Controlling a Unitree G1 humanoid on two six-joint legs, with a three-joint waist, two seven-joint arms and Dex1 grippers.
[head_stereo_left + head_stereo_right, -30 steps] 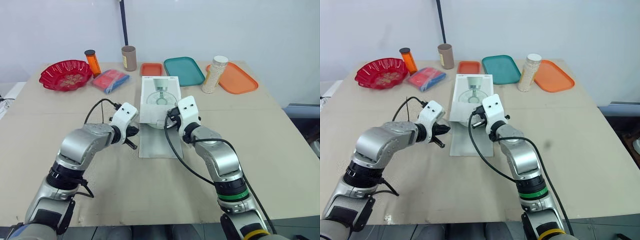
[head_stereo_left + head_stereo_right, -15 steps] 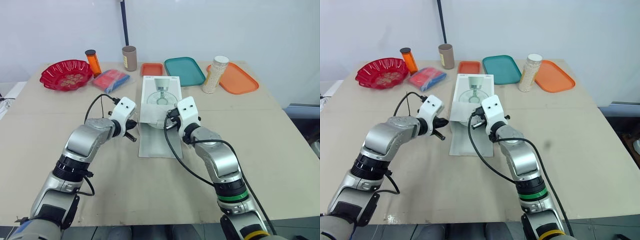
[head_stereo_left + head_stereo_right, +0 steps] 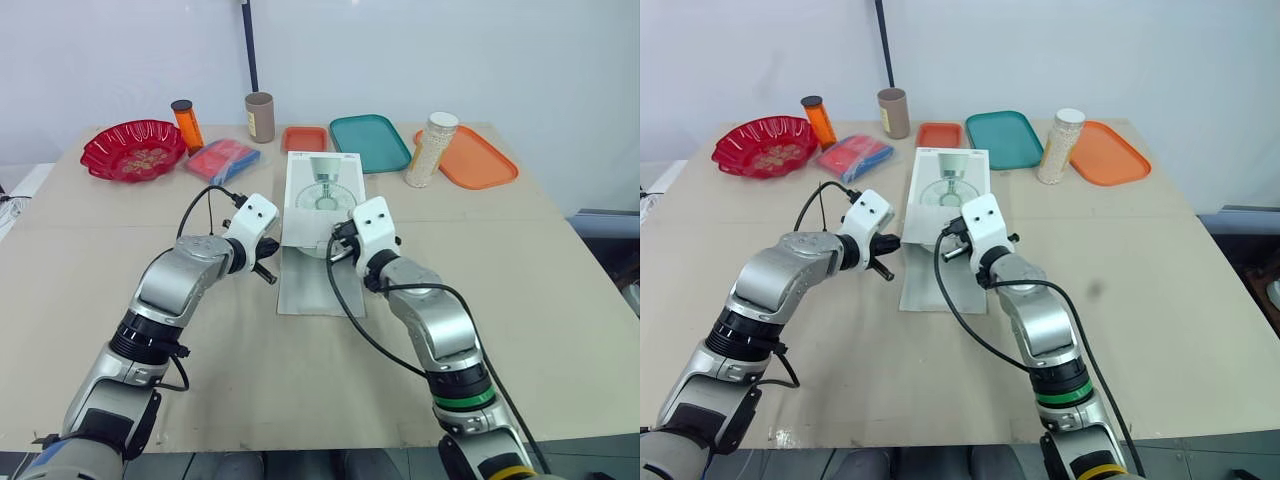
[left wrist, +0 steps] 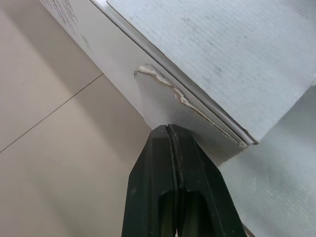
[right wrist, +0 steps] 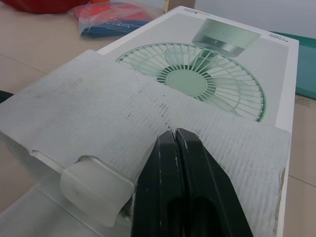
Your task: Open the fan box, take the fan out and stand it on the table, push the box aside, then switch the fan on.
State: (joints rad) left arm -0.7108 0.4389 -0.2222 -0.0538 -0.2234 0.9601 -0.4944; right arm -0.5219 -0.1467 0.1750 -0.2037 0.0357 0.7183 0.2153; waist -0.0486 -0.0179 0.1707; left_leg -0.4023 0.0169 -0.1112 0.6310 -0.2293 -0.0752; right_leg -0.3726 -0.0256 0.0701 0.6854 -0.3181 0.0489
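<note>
The fan box (image 5: pixel 217 86) is showing smooth, faintly glossy printed card, while its opened flap (image 5: pixel 98 108) is looking like matt ribbed cardboard. The left tool (image 4: pixel 169 128) is showing as dull black plastic. The desk (image 3: pixel 300 380) is looking matt.

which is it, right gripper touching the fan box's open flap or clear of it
Touching. Right wrist view: the right gripper, shut, meets the flap of the fan box, and the cardboard creases at its tips.
</note>
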